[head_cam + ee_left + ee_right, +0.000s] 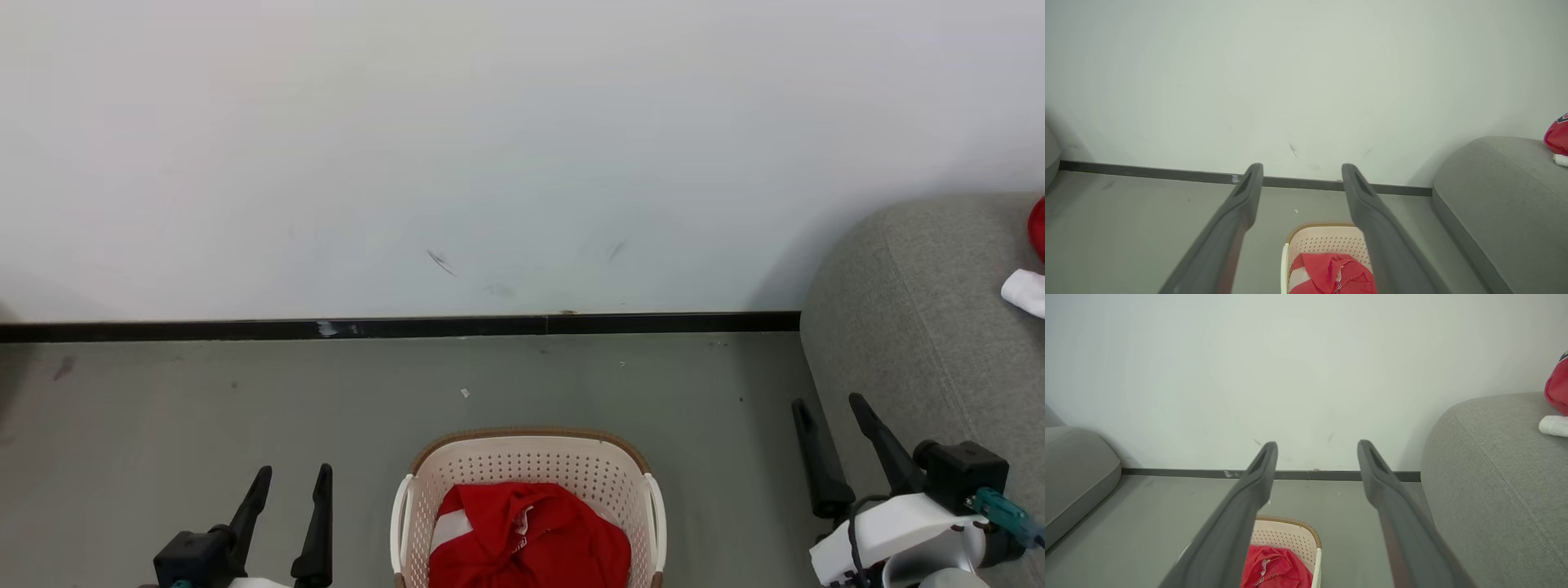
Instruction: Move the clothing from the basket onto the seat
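Basket point(522, 464) (clothing point(531, 535) inside) is cropped, long axis unclear; left gripper point(294, 472), right gripper point(829, 402) gape empty.

You've got grey floor point(245, 425) carrying the cream laundry basket point(531, 465) at centre, with the grey sofa point(914, 327) standing near it on the robot's right. A small white scrap point(464, 393) lies beyond the basket.

Head view: set high, it faces forward and down toward the wall point(522, 147), with the basket point(531, 464) close at 6 o'clock and the seat point(898, 327) at 3 o'clock. Left wrist view: set low, it looks along the left gripper point(1302, 167) at the same wall. Right wrist view: same heading along the right gripper point(1317, 444), nearer the seat. All three share wall, skirting strip point(245, 330), floor point(163, 408), basket and seat.
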Available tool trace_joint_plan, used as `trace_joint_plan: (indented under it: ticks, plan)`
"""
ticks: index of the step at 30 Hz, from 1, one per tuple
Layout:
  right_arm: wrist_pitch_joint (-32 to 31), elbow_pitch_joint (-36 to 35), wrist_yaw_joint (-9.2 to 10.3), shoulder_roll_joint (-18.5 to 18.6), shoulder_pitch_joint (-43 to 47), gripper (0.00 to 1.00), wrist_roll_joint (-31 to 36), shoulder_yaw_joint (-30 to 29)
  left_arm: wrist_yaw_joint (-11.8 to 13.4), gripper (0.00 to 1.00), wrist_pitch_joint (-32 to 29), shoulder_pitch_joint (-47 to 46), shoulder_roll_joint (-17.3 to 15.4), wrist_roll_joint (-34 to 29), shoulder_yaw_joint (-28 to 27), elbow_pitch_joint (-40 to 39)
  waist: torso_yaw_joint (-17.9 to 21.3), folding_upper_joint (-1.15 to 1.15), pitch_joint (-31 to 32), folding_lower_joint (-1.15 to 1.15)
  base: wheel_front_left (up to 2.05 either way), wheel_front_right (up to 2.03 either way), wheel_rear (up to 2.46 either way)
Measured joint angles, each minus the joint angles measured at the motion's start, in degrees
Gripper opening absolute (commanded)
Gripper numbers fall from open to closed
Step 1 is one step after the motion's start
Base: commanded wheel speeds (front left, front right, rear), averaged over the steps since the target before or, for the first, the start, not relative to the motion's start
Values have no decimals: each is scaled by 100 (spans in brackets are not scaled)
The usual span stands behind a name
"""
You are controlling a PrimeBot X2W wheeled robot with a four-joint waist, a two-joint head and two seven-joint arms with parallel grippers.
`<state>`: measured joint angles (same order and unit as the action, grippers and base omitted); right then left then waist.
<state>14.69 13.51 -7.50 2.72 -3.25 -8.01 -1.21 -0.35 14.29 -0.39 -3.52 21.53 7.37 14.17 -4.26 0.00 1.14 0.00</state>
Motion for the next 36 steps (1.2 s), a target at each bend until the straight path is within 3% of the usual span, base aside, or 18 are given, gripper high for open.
trace_joint_plan:
  ticks: [18, 36]
  plan:
    - [0, -158, 0, -24, 115, 100, 44, 41, -87, 100, 0, 86, 23, -108, 14, -29, 73, 0, -12, 0, 0, 0, 0]
    - [0, -257, 0, -35, 412, 100, 51, 23, -267, 100, -2, 34, 29, -359, 480, 165, 168, 0, -262, 0, 0, 0, 0]
